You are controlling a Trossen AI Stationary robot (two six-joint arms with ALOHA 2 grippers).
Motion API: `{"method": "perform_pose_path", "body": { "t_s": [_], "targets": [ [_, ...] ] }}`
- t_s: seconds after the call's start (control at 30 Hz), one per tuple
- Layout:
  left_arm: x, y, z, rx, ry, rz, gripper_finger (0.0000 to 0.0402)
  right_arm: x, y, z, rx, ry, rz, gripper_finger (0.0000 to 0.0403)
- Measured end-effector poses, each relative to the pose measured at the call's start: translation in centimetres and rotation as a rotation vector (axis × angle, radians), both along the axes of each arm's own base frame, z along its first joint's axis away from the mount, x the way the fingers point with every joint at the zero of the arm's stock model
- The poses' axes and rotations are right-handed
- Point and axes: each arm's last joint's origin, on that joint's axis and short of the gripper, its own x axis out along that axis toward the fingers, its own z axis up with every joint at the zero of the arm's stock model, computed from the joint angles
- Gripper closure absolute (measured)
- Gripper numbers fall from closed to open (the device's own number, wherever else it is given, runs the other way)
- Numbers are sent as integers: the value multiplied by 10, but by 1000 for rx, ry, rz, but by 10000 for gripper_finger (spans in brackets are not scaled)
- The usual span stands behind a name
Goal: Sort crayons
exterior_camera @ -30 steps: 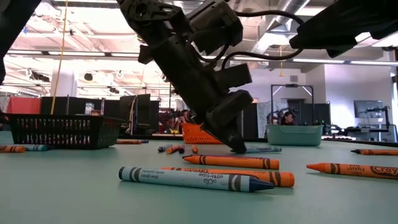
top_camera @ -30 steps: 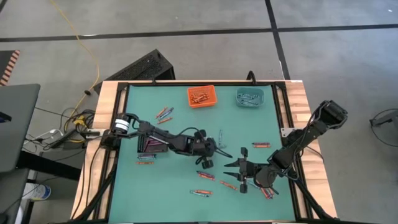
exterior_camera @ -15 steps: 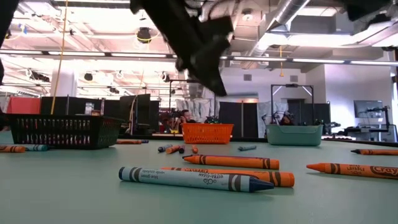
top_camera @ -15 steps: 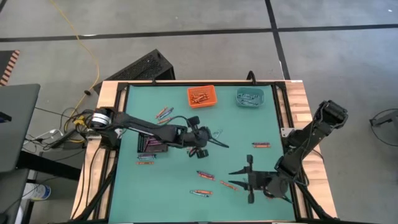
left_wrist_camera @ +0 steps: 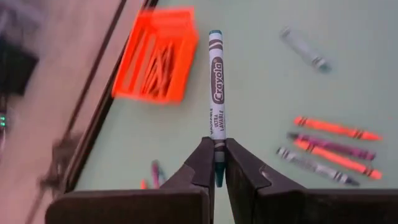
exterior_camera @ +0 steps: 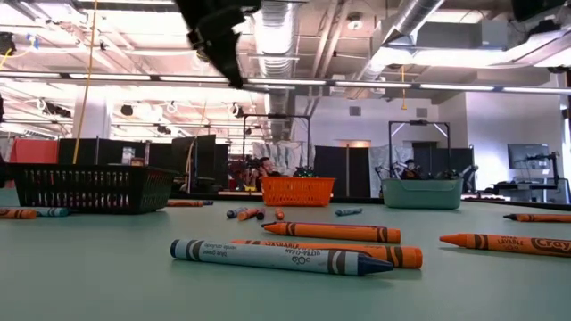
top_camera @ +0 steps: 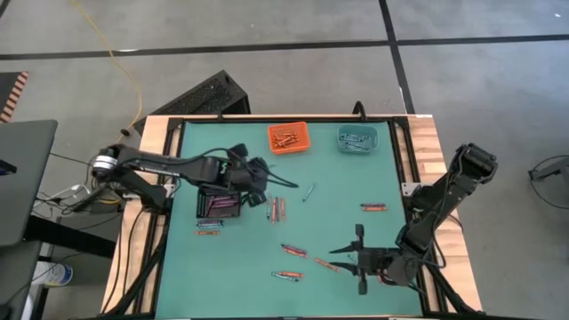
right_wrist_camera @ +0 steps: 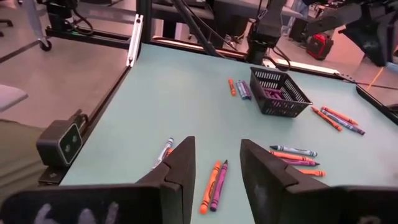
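- Left wrist view: left gripper [left_wrist_camera: 216,163] fingers pinch the tip end of a teal paper-wrapped crayon [left_wrist_camera: 216,87], which points toward the orange plastic bin [left_wrist_camera: 158,55].
- High view: that gripper [top_camera: 264,182] is raised beside the black mesh basket [top_camera: 216,204].
- Right gripper [right_wrist_camera: 214,167]: fingers spread, holding nothing, raised over the green mat [top_camera: 333,191] at its near edge.
- Loose crayons [top_camera: 278,209] lie scattered mid-mat; teal bin [top_camera: 356,139] sits at the far edge.

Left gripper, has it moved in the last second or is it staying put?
Yes. The left gripper, shut on a teal crayon, has pulled back from mid-table toward the black bin, in the high view.
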Motion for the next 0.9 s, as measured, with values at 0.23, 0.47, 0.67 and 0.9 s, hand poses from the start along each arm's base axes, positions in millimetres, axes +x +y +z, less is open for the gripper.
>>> {"method": "perform_pose_path", "body": {
  "t_s": [0.23,0.47,0.67,0.9],
  "targets": [
    [-17,-1,-10,2,-29,-21,393,5,-5,0,2,0,-24,274],
    [-24,3,-36,-42,-243,-167,393,10,-9,0,37,2,-44,274],
    [-29,31,-50,-64,-366,-132,393,14,-14,0,37,2,-65,274],
    [0,97,-75,-188,-548,-127,393,22,-23,-1,34,4,-107,274]
  ]
}}
